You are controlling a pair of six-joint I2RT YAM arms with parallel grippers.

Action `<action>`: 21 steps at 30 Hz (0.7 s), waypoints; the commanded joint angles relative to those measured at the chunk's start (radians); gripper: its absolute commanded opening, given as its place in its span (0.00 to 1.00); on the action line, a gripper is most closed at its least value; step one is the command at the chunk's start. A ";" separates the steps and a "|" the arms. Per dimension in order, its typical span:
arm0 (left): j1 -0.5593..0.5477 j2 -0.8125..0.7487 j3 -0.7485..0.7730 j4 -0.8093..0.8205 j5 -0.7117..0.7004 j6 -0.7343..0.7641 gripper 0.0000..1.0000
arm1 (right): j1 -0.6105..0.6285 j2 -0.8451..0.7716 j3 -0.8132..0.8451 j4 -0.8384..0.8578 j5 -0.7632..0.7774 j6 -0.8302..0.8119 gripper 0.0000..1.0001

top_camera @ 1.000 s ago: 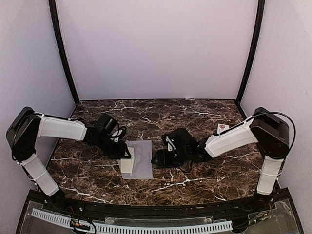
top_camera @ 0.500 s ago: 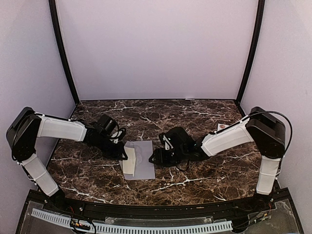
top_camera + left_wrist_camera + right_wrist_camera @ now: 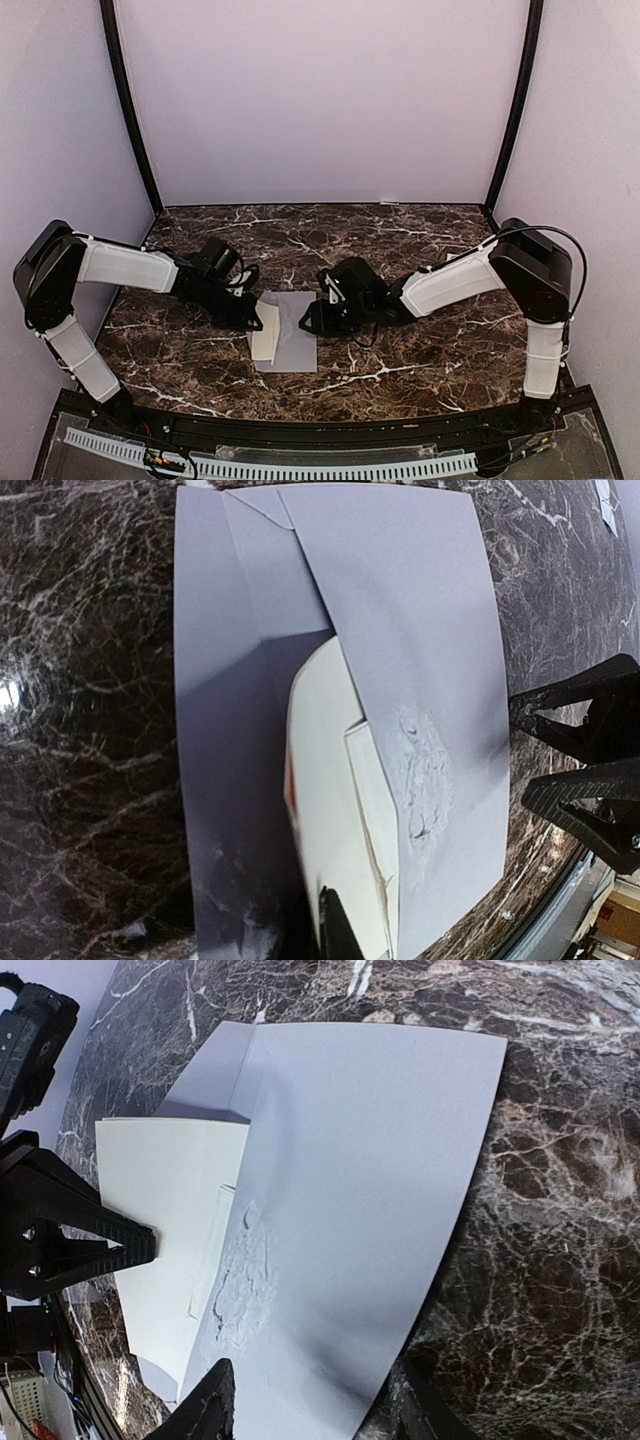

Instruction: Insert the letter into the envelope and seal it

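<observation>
1. The left gripper (image 3: 150, 1245) has its jaws closed on the outer edge of a cream folded paper letter (image 3: 180, 1190).
2. The right gripper (image 3: 313, 1375) has its jaws apart, one finger on each side of the near edge of a flat grey-lavender rectangular paper envelope (image 3: 370, 1160). The left wrist view shows both tips just beside that edge with a gap between them.
3. The letter is partly in the envelope, one side tucked under the upper sheet and the rest lying out over the opened flap (image 3: 225, 680).
4. A rough, crumpled patch (image 3: 240, 1290) marks the envelope's upper sheet near the letter's covered edge.
5. The envelope lies flat near the middle of a dark brown marble tabletop with white veins (image 3: 400, 230), between the two arms, which reach in from either side.
</observation>
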 commanded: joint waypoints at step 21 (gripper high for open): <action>-0.003 0.073 -0.059 0.212 0.120 -0.127 0.00 | 0.017 0.058 0.026 -0.016 -0.034 -0.009 0.43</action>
